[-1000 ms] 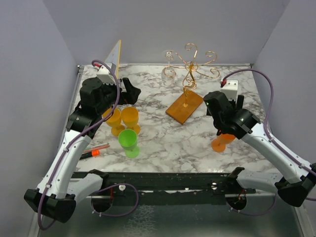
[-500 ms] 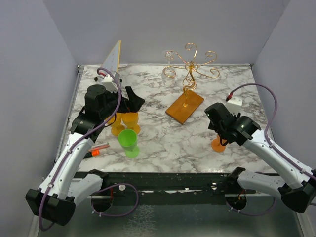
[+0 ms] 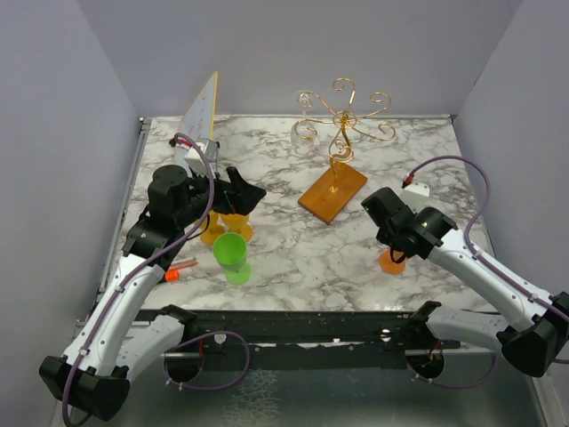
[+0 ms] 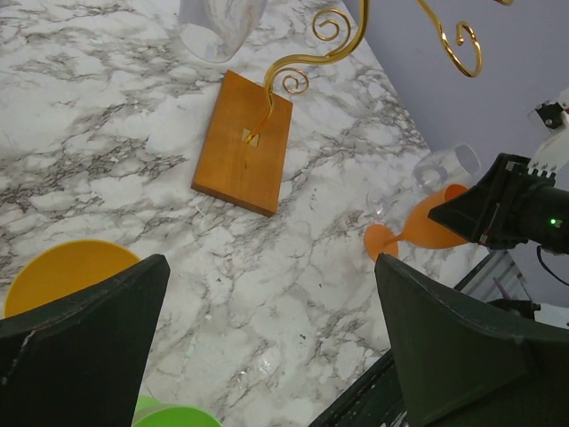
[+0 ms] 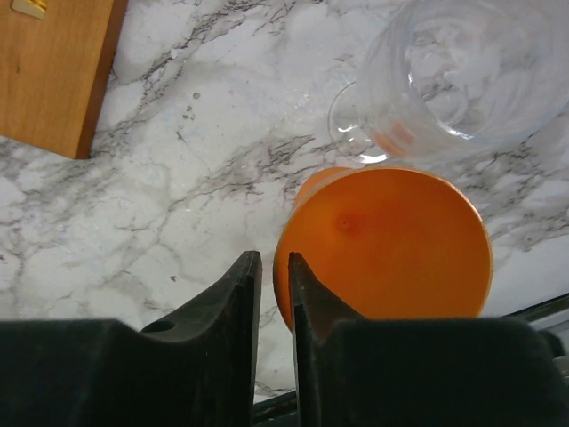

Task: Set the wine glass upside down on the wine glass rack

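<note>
Top cam first: the right claw (image 3: pixel 392 245) is way narrower than a second back, and its arm sits lower and closer in over the orange plastic wine glass (image 3: pixel 391 261). That glass is on the white marble tabletop (image 3: pixel 293 258) over on the right, well apart from the thin gold wire rack with curly arms on its brown wooden base (image 3: pixel 332 196). I read this as the pickup just kicking off, so flipping and hanging are both yet to come.

Left wrist cam: the left claw (image 4: pixel 271 267) is spread wide with nothing in it, hovering above the tabletop. From here the orange glass is standing upright, foot on the marble, bowl up toward the right claw, with a clear wine glass (image 4: pixel 444 167) just beside it.

Right wrist cam: the fingers (image 5: pixel 240 302) leave only a slim gap and straddle the rim of the orange bowl, one outside and one seemingly inside. Can't tell if they're actually pinching yet. The glass looks smooth, opaque and rounded, so probably slippery
</note>
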You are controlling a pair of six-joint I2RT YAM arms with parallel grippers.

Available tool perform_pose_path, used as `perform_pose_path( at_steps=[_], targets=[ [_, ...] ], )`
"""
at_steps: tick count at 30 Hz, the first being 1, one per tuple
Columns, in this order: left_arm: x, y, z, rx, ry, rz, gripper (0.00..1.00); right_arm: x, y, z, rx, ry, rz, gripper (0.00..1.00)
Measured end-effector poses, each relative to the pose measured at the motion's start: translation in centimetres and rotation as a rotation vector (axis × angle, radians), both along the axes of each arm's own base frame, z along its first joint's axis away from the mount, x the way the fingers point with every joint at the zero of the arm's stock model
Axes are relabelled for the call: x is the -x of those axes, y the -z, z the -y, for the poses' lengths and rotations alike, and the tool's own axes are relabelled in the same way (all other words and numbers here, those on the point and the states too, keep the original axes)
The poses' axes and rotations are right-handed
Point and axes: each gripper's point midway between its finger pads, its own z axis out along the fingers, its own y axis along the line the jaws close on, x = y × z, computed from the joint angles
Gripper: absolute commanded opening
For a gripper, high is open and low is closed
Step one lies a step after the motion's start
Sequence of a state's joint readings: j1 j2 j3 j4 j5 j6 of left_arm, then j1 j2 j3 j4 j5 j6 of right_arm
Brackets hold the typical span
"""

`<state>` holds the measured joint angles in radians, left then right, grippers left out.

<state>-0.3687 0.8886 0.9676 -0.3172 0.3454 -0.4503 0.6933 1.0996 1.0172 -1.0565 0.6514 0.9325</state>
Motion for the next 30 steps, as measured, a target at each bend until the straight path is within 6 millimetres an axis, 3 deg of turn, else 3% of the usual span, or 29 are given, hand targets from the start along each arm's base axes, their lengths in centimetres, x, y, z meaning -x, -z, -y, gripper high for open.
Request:
perform_pose_path(
  at_steps=[1, 2, 12, 24, 30],
  targets=[
    [0.2, -0.1, 0.1, 0.002, 0.009, 0.005, 0.99, 0.0, 0.0, -0.1, -0.004, -0.002, 0.001, 0.02],
    [0.3, -0.2, 0.1, 0.004, 0.014, 0.008, 0.99, 0.0, 0.0, -0.1, -0.01, -0.003, 0.003, 0.01],
    [0.9, -0.2, 1.4, 0.046, 0.088, -0.015, 0.99, 0.0, -0.7, -2.2, -0.143, -0.093, 0.052, 0.01],
    [0.1, 2.3, 4.0, 0.253, 0.101, -0.234, 0.98, -0.8, -4.1, -8.7, -0.453, -0.455, 0.356, 0.01],
    [0.3, 3.1, 7.3, 0.36, 0.14, -0.366, 0.92, -1.7, -6.1, -11.0, -0.495, -0.615, 0.539, 0.01]
  ],
)
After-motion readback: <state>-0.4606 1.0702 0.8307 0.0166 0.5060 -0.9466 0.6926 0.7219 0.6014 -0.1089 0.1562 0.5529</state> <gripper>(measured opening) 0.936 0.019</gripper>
